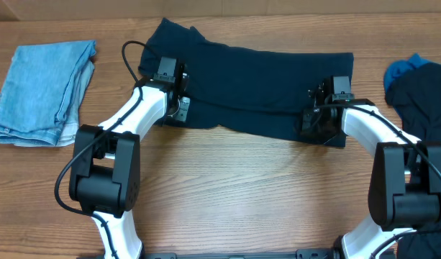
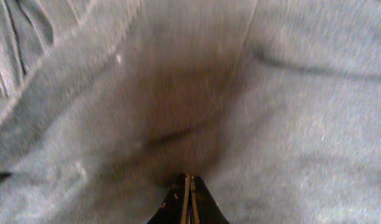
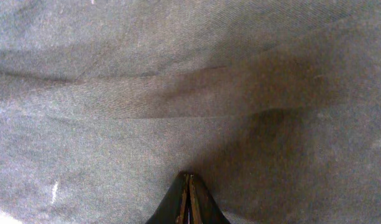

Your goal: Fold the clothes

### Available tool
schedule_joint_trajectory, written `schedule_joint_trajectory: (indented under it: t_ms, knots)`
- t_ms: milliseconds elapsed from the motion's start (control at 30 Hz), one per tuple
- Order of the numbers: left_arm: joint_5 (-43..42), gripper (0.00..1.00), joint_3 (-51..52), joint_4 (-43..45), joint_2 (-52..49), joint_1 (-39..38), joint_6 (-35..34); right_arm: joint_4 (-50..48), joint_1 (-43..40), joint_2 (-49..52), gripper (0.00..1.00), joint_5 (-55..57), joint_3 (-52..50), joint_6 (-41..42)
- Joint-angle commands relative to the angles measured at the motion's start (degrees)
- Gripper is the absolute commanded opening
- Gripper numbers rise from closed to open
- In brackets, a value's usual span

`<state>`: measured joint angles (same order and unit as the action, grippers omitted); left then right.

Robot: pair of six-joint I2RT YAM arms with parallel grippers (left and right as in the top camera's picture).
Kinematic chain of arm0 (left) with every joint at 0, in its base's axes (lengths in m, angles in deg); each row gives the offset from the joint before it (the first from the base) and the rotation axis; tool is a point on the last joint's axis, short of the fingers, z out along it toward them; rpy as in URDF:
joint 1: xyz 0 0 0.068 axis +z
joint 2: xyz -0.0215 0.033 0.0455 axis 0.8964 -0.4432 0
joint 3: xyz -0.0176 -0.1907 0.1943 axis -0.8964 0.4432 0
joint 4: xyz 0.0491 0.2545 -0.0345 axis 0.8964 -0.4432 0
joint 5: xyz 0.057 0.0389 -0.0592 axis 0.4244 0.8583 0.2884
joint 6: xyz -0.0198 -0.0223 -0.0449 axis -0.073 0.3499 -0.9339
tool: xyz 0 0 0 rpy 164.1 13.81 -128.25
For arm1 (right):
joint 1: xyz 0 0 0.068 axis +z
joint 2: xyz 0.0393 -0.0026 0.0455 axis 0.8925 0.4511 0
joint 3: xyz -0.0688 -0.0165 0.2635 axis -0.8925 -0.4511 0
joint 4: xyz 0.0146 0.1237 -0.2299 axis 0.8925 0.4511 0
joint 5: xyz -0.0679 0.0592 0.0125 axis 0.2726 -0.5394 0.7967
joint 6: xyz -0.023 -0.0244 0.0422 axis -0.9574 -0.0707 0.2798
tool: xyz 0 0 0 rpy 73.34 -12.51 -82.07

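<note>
Overhead: the dark garment lies spread across the far half of the surface, with the left end effector and right end effector at its near edge, and a folded light-blue cloth well to the left. Left wrist: the fingers are pinched narrow on the dark garment. Right wrist: same condition, with the fingers closed tight on the dark garment.

Overhead bright, even, sharp; wrist views dim, grainy, soft; shadow on garment.

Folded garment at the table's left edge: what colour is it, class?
Light blue denim garment; best in overhead view.
</note>
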<state>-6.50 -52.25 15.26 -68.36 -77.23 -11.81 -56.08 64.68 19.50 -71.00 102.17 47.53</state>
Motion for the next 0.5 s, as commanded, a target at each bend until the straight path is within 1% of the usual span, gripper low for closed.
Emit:
schedule_joint_trajectory:
  t_ms: [0, 133, 167, 233, 267, 400, 467]
  knots:
    - [-0.11, 0.04, 1.01, -1.27, -0.85, -0.22, -1.77, 0.98, -0.22, 0.48, 0.04, 2.51, -3.02, 4.11]
    - [-0.24, 0.04, 4.04, -1.81, -0.85, -0.26, -5.49, 6.01, -0.24, 0.48, 0.04, 2.71, -3.61, 7.19]
    - [-0.33, 0.04, 4.31, -3.39, -0.85, -0.26, -6.69, 7.87, -0.33, 0.48, 0.04, 4.92, -3.61, 9.62]
    - [-0.37, 0.04, 4.28, -6.08, -0.83, -0.37, -7.02, 12.04, -0.59, 0.48, 0.04, 10.8, -3.61, 15.13]
    - [-0.39, 0.04, 4.28, -7.19, -0.83, -0.37, -7.08, 12.79, -0.7, 0.48, 0.04, 12.07, -3.61, 15.82]
    - [-1.55, 0.04, 4.28, -12.02, -0.83, -0.37, -9.57, 12.63, -1.95, 0.48, 0.04, 14.12, -3.5, 15.91]
    - [-6.34, 0.04, 4.28, -14.38, -0.83, -0.37, -9.6, 10.1, -3.52, 0.48, 0.04, 14.12, -3.5, 15.02]
